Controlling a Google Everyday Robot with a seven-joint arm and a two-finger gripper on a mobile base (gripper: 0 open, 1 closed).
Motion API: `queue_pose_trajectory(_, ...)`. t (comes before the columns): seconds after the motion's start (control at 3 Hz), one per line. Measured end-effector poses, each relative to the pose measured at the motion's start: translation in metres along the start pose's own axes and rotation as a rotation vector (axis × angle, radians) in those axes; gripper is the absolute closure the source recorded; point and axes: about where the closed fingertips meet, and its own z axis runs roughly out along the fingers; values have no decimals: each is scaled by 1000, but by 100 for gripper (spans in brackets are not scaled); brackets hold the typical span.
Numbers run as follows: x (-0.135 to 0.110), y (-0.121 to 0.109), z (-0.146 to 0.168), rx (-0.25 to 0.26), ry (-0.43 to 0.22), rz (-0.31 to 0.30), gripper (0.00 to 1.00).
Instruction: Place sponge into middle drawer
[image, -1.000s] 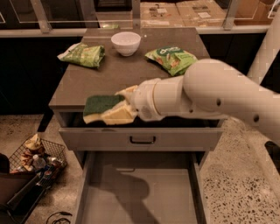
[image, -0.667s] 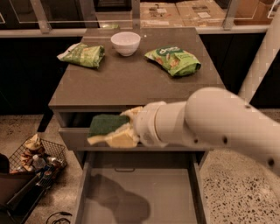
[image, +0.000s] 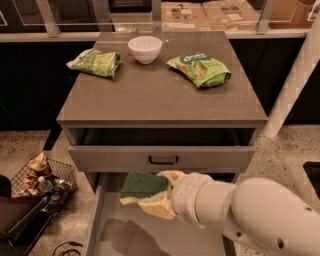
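Dark cupboards stand behind a grey-brown cabinet, and its flat top is the surface (image: 160, 97).

Low in the camera view, the hand (image: 158, 193) is closed tight on the sponge (image: 143, 184). The green side of the sponge faces up and the yellow side faces down. The fat white arm (image: 255, 217) comes in from the right.

Right under the sponge is the middle drawer (image: 116, 239). It is pulled out, and a dark shadow (image: 125, 235) lies on its smooth grey floor. The sponge hangs in the air above it and does not touch it yet.

A second ago the sponge was higher, up by the front edge of the surface. Since then the hand has gone down. Now the sponge is lower than the grey drawer front (image: 100, 159) with its dark handle (image: 163, 160). I think that means the carrying part is almost done. The hand needs to go down a bit more and then let go, so the sponge lands inside the walls.

Farther away, on the surface, a white bowl (image: 145, 48) sits between two green snack bags, one on the left (image: 95, 62) and one on the right (image: 200, 70). Nobody is touching them. A wire basket (image: 41, 176) full of stuff sits on the floor to the left.
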Motion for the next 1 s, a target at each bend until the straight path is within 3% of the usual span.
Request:
queue_pose_trajectory(0.33,56,-14,-8,37,-39,61,100)
queue_pose_trajectory(1.0,63,-15,11,27,-23,59,100)
